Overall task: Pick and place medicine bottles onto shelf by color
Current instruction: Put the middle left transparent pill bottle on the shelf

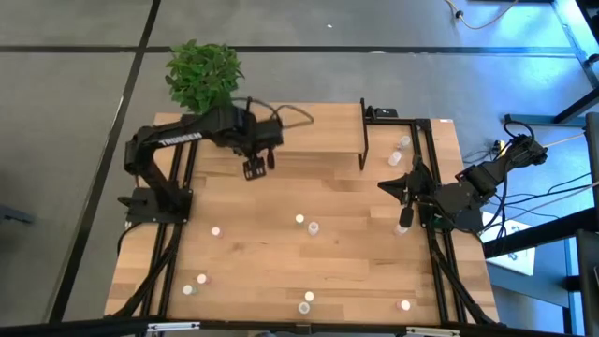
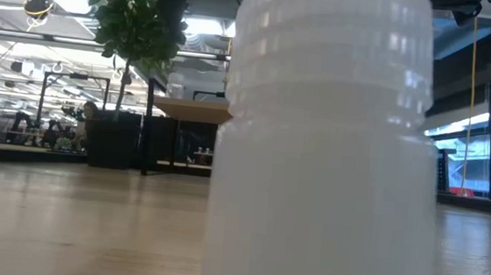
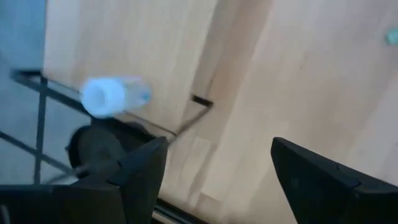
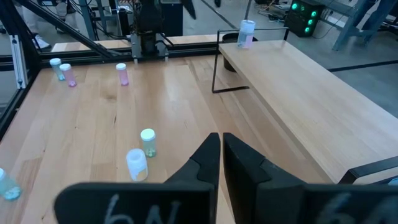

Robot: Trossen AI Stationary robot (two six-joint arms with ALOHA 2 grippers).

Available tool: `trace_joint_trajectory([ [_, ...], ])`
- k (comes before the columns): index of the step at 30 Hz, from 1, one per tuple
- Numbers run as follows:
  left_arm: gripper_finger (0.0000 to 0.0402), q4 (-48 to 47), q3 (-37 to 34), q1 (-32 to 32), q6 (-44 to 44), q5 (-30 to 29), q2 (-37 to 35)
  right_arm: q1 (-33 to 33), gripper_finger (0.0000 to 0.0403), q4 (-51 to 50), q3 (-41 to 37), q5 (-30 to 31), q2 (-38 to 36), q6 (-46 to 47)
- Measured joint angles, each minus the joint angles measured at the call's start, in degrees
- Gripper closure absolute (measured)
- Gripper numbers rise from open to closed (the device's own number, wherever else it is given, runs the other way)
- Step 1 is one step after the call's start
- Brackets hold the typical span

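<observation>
Left gripper [image 1: 259,167] hung spread wide over shelf [image 1: 309,131], above one bottle [image 3: 109,96] at its end; right gripper [image 4: 221,155] pressed together, empty. Medicine bottles [image 1: 299,221] scattered across table [image 1: 253,253]: seemingly light, stiff, slippery, best pinched mid-body.

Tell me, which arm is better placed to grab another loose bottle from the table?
Probably the right. The right tool, shut now, points at two bottles just ahead of it on the table. The left tool hangs open by the shelf, away from loose bottles.
</observation>
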Motion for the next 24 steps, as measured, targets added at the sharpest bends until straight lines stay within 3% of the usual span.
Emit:
trace_joint_trajectory([
  [5,0.0120,-0.4,-8.4,-4.0,-13.5,-5.7,-1.4,0.0,0.0379,0.0,0.0,0.0,0.0,0.0],
  [9,0.0122,-0.2,-12.6,-6.9,-17.1,-6.2,-2.8,0.0,0.0379,0.0,0.0,0.0,0.0,0.0],
  [13,0.0149,0.2,-13.9,-9.3,-15.4,-8.9,-2.9,0.0,0.0379,0.0,0.0,0.0,0.0,0.0],
  [19,0.0219,4.3,-14.1,-10.5,-7.8,-16.1,-3.0,0.0,0.0379,0.0,0.0,0.0,0.0,0.0],
  [24,0.0297,4.1,-14.1,-8.1,-3.4,-15.3,-3.0,0.0,0.0379,0.0,0.0,0.0,0.0,0.0],
])
